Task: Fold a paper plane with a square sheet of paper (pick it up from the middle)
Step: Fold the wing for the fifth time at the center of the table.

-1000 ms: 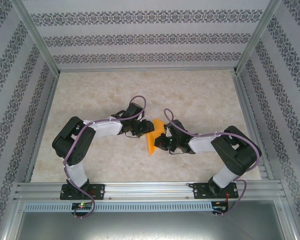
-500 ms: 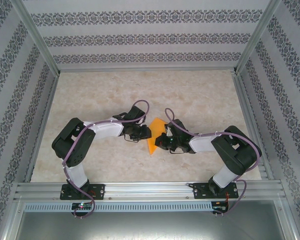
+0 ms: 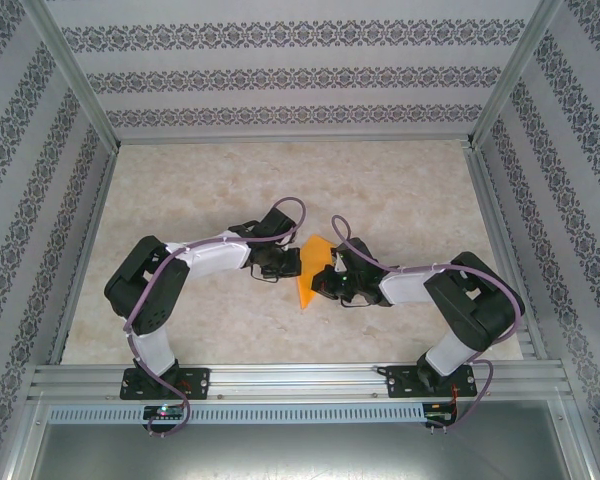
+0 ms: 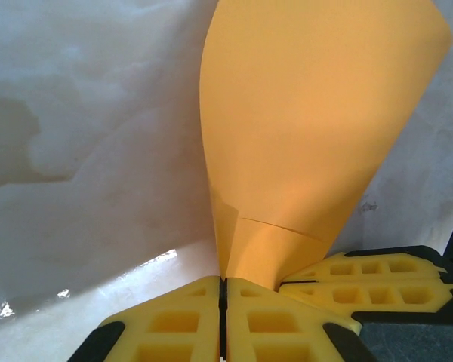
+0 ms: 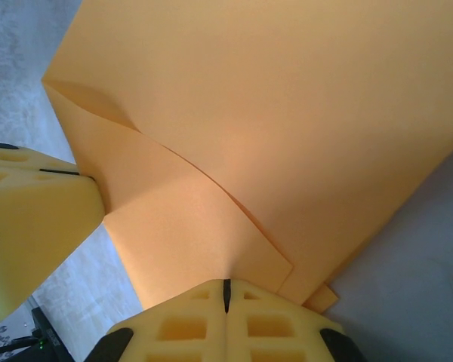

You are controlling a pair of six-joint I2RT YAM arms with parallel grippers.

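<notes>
Top external view: on the left side, the left arm bends in toward the middle of the marble table [image 3: 380, 190], and the left gripper [image 3: 292, 263] sits just left of centre, touching the left edge of the orange paper [image 3: 305, 290]. The paper stands between the two arms as a narrow, folded shape, wider at its upper end and tapering to a point at the lower end. Just to its right, the right gripper [image 3: 320, 280] meets the paper's right edge, and the right arm runs off toward the lower right of the frame. Left wrist view: pale table [image 4: 98, 151] takes up the left half, while at bottom centre the left gripper [image 4: 223, 290] has its yellow pads pressed flat together, with the narrow lower tip of the paper [image 4: 309, 128] running into their seam; the sheet fans upward to the upper right, and the right gripper [image 4: 294, 280] comes in at the lower right, closed and touching the same tip. Right wrist view: the left gripper [image 5: 83, 179] enters from the left edge, closed on a folded corner of the paper [image 5: 287, 113], whose layers spread across the upper right, and at bottom centre the right gripper [image 5: 226, 290] is clamped shut on the paper's lower edge, with bare table [image 5: 408, 264] at the lower right.
</notes>
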